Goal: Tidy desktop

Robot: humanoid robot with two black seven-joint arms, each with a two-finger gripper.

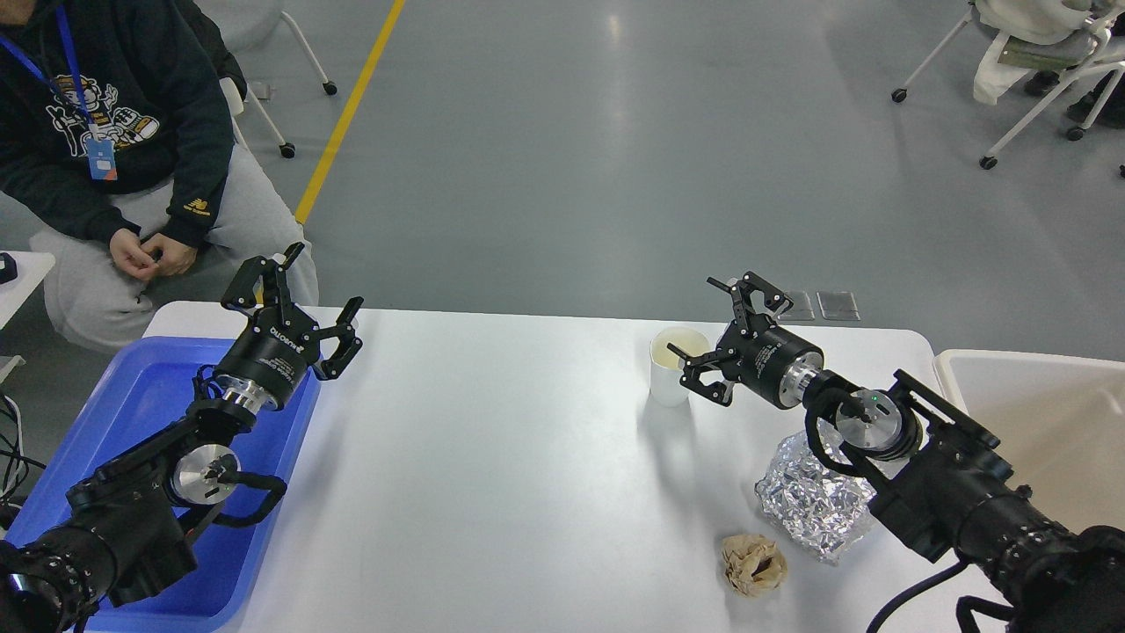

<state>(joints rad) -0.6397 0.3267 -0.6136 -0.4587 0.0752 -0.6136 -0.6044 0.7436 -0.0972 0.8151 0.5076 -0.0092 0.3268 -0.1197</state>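
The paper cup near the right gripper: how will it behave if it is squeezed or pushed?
The paper cup stands upright and looks thin-walled, so a firm squeeze would probably dent it. It seems light and taller than wide, so a push near the rim may tip it. Whether it holds liquid cannot be told; the open right gripper is close beside it.

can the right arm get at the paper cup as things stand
Probably yes. The right gripper is open and sits right beside the paper cup, on its right, with nothing between them. The foil ball and the crumpled paper lie nearer the robot, out of the way.
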